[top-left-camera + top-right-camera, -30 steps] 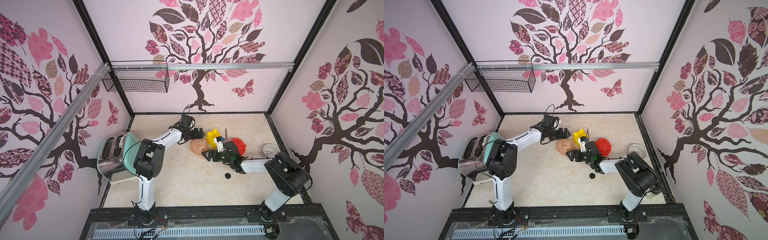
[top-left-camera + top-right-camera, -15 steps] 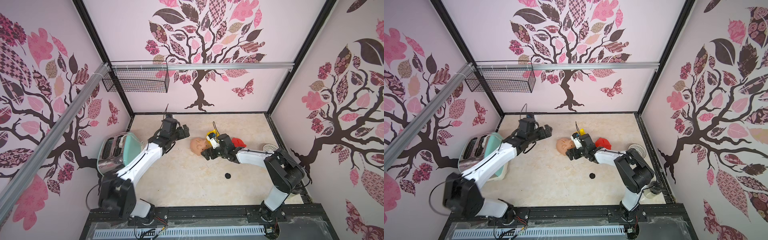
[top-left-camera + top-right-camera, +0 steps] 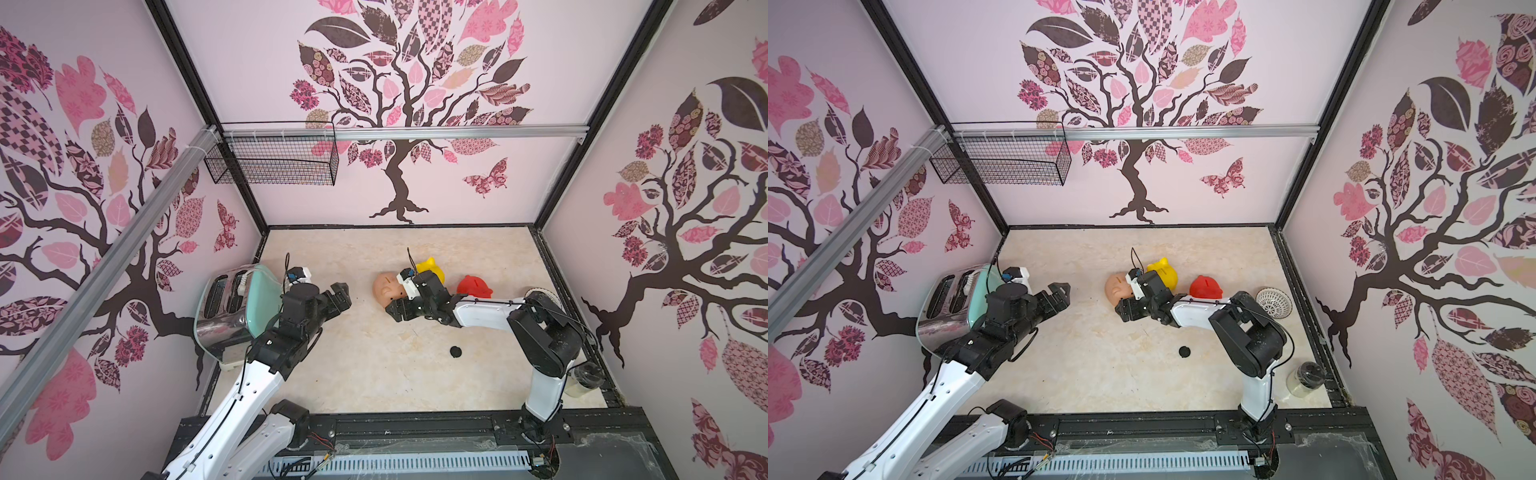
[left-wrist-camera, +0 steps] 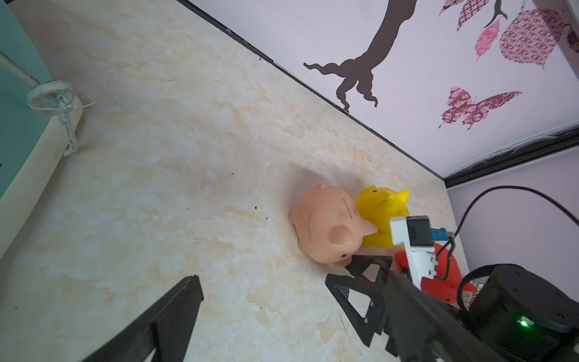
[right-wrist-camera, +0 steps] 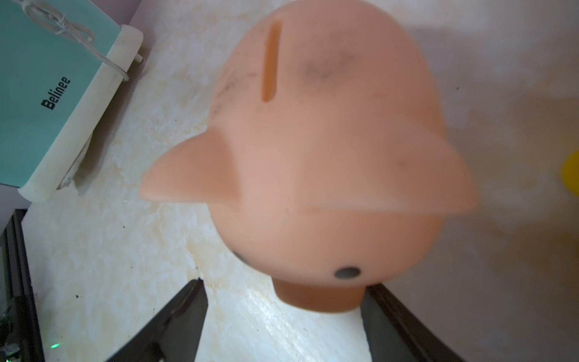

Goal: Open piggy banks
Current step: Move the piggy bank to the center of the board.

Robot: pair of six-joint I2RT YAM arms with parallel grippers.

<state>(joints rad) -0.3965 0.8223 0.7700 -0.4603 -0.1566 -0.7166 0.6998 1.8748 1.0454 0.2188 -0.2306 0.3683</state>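
Peach piggy bank (image 5: 313, 141) between parted right fingers (image 5: 175, 322), "Belinee" on mint toaster (image 5: 37, 62)

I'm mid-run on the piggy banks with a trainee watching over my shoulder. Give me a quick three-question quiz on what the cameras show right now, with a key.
1. Multiple choice: which colour of pig has its snout between the jaws of the right gripper? A red, B yellow, C peach.
2. True or false: a loose black plug lies on the table, touching none of the pigs.
3. Fill in: the jaws of the left gripper stand ___, with nothing between them.

Key:
1. C, the peach pig.
2. True.
3. Open.
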